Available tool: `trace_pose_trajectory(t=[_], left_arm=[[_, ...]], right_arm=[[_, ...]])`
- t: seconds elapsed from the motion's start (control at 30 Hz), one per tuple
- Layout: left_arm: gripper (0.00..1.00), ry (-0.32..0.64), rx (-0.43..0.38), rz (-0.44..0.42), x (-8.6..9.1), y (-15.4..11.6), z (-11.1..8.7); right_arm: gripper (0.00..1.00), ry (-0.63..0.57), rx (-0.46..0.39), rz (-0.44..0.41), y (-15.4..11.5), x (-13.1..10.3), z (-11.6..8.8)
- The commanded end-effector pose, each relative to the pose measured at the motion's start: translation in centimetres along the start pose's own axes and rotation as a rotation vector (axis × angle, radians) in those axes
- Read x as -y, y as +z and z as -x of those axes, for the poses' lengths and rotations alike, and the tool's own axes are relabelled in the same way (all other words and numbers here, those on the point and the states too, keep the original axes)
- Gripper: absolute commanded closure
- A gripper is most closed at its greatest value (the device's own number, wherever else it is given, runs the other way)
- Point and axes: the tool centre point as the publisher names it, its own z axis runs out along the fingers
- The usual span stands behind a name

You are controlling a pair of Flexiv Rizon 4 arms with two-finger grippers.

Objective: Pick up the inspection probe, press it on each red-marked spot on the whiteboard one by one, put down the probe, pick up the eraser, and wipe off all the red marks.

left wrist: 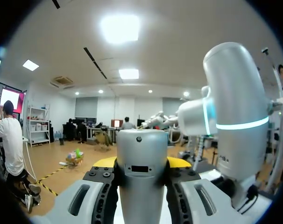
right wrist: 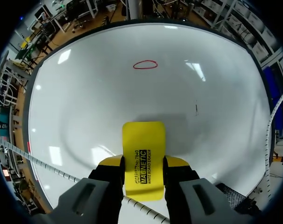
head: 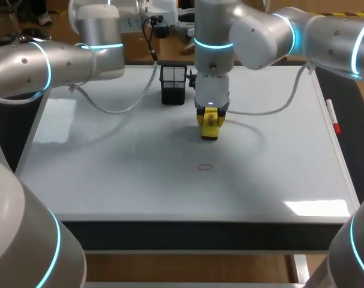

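Note:
My right gripper (head: 209, 117) (right wrist: 142, 163) is shut on a yellow eraser (head: 209, 127) (right wrist: 143, 158) and points down at the middle back of the whiteboard (head: 110, 174) (right wrist: 85, 107). I cannot tell whether the eraser touches the board. A single red oval mark (head: 205, 167) (right wrist: 145, 65) lies ahead of the eraser, toward the front edge. My left arm (head: 62, 60) is raised at the back left. In the left wrist view my left gripper (left wrist: 141, 162) is shut on a silver cylindrical probe (left wrist: 142, 163) and points out into the room.
A black mesh holder (head: 173, 84) stands at the back of the board, just left of my right wrist. A red marker pen (head: 333, 117) lies off the board's right edge. Cables (head: 110, 109) hang from both arms over the back of the board.

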Motion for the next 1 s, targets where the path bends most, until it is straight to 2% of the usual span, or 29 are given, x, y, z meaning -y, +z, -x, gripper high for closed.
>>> trace_pose_trajectory(t=[0.03, 0.37, 0.6, 0.8, 1.0], left_arm=[[1.00, -0.002, -0.002, 0.003, 0.2, 0.0, 0.1], [1.00, -0.002, -0.002, 0.003, 0.2, 0.0, 0.1], [1.00, -0.002, -0.002, 0.003, 0.2, 0.0, 0.1], [1.00, -0.002, -0.002, 0.003, 0.2, 0.0, 0.1], [1.00, -0.002, -0.002, 0.003, 0.2, 0.0, 0.1]], right_arm=[[1.00, 0.010, 0.004, 0.000, 0.2, 0.1, -1.1], [1.00, 0.069, 0.007, 0.010, 0.5, 0.2, -3.5], [1.00, 0.094, 0.006, 0.010, 0.4, 0.0, -4.4], [1.00, 0.133, 0.019, -0.017, -1.0, -0.5, -5.8], [1.00, 0.201, 0.025, -0.032, -2.5, -1.2, -8.4]])
